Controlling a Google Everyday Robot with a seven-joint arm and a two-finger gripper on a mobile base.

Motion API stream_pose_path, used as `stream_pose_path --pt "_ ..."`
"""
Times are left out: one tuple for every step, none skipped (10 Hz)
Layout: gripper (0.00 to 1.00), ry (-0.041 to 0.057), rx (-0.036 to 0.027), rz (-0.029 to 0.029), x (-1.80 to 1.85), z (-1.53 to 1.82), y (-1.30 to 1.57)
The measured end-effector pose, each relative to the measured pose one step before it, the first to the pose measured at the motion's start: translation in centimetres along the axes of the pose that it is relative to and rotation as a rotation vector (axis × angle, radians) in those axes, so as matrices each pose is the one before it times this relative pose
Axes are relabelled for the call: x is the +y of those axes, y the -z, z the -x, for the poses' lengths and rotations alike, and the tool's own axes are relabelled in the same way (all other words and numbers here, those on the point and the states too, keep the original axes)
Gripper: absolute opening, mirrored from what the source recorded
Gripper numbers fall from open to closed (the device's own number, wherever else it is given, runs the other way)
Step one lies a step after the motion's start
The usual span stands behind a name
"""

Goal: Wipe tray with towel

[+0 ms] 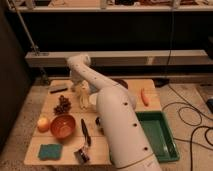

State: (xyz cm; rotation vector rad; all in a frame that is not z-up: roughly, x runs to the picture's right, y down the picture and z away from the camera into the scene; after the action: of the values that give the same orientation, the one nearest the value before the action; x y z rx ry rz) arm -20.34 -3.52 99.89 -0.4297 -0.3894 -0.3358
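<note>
The white arm (120, 125) rises from the near side and bends at an elbow over the far part of the table (67, 145). From there it turns down, so the pincer (82, 96) hangs above the back left of the table, just right of a bunch of dark grapes. The pincer is released, and as far as the dim view lets me judge, it grips nothing. The dark green tray (162, 135) lies at the near right, its left part hidden behind the arm. A dark brush lies at the near edge, near the teal pad (50, 151) and well apart from the pincer. A reddish bowl (63, 126) stands beside an orange ball (43, 123). A carrot (145, 96) lies beyond the tray.
</note>
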Motion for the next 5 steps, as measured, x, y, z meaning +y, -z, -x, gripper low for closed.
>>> stream_pose_path --pt "0.65 -0.00841 -0.00173 0.00121 -0.064 -0.238 -0.081" --pt "0.65 -0.01176 -0.002 -0.0011 -0.188 -0.391 0.007" --pt "0.65 -0.00824 0.00014 0.00192 -0.129 -0.456 -0.044" --pt "0.61 -0.00542 -0.00226 0.00457 -0.131 -0.265 -0.127" --pt "0.53 -0.00203 -0.00227 0.00733 0.017 -0.164 -0.276"
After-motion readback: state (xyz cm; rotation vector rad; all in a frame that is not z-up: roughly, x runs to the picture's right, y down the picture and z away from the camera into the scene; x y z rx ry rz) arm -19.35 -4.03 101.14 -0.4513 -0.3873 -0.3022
